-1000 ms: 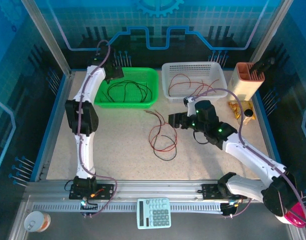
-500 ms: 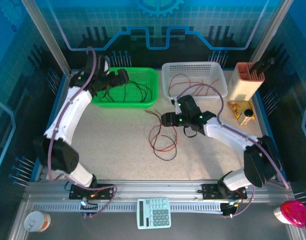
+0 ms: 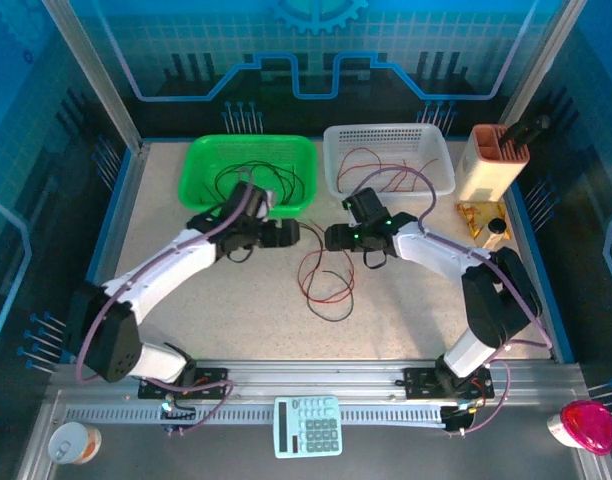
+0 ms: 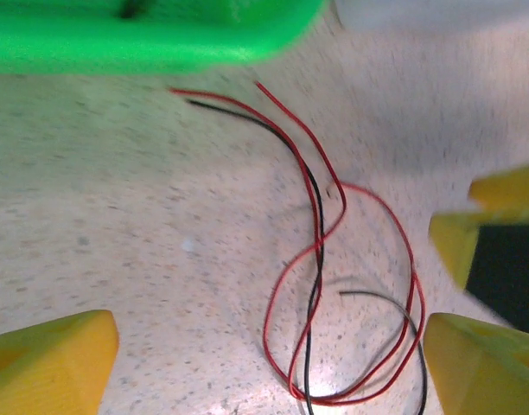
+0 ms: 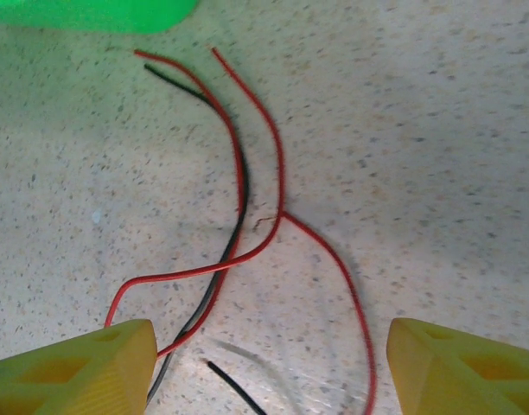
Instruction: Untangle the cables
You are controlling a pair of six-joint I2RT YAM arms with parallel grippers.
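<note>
Speckled beige tabletop (image 3: 236, 310) sits inside clear, blue-lit panels, with a green basket (image 3: 198, 175) and a white basket (image 3: 386, 192) side by side at its far edge. Seen from above, black wires (image 3: 256, 180) lie in the green one and red wires (image 3: 381, 165) in the white one. The cables (image 3: 321, 275), red and black, sprawl in a loose tangle on the bare surface just in front of both. The left gripper (image 3: 291, 235) and right gripper (image 3: 331, 238) face each other above the tangle's far end. The left wrist view adds detail: the left gripper (image 4: 269, 354) is spread wide and holds nothing, and the cables (image 4: 321, 251) cross one another on the table below; a blurred yellow block (image 4: 493, 216) at the right edge is probably the other gripper's finger. From the right wrist, the right gripper (image 5: 269, 359) likewise gapes empty over the cables (image 5: 239, 190), whose loose ends point toward the green basket (image 5: 100, 13).
</note>
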